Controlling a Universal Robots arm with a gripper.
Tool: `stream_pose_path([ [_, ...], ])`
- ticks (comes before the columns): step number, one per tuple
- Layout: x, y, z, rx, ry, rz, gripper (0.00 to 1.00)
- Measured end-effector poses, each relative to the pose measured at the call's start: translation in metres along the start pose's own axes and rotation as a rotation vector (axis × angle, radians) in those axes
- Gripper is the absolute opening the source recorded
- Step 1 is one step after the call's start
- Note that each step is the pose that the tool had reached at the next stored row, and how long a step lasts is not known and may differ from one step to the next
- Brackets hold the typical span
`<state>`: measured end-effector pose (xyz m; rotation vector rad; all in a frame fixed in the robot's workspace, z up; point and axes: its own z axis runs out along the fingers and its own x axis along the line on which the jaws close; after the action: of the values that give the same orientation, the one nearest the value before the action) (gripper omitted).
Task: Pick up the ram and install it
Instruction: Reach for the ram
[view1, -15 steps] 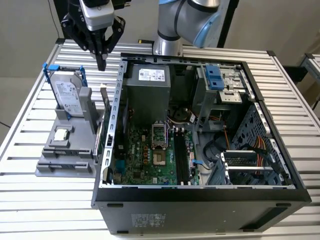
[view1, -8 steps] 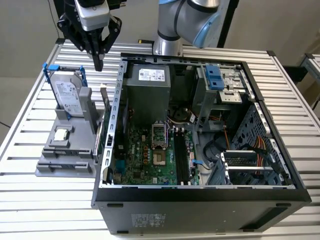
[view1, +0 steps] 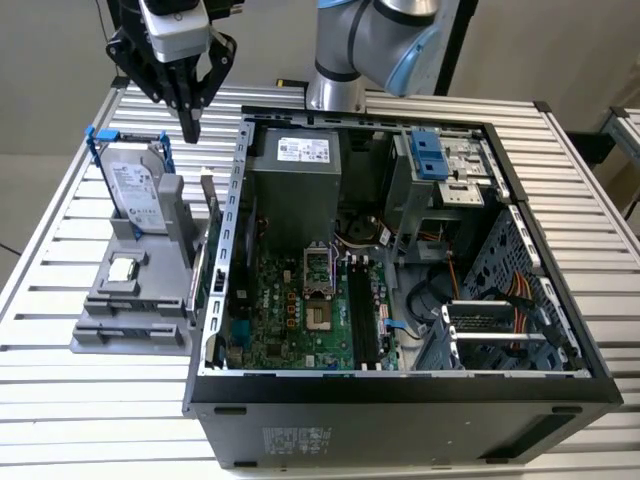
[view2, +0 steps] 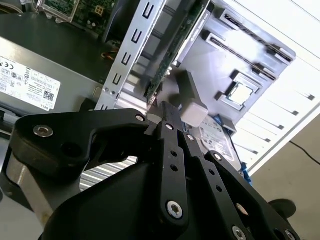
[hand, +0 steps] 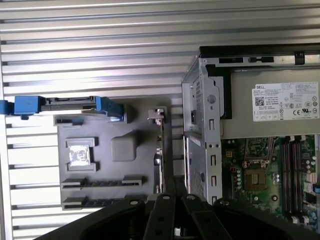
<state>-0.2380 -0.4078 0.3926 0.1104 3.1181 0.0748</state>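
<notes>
The ram (view1: 210, 250) is a thin dark stick standing on its long edge in the grey holder (view1: 130, 320), in the long low slots at its front. It shows edge-on in the first wrist view (hand: 161, 150) and in the second wrist view (view2: 175, 55). My gripper (view1: 190, 125) hangs above the far end of the expansion card beside the open computer case, clear of it, shut with nothing between its fingers; it also appears in both wrist views (view2: 167, 110) (hand: 172, 197). The motherboard's long black slots (view1: 358, 310) (hand: 292, 175) lie inside the case.
On the grey holder stand a silver hard drive (view1: 130, 185) with blue rails and a small square processor chip (view1: 122, 268) (hand: 80, 154). A power supply (view1: 295, 185) fills the case's far corner. The slatted metal table (view1: 60, 400) surrounds everything.
</notes>
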Motion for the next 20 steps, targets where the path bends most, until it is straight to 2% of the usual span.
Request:
stream_pose_path([
  [20, 0.0178, -0.0027, -0.0004, -0.0001, -0.0001, 0.000, 0.00],
])
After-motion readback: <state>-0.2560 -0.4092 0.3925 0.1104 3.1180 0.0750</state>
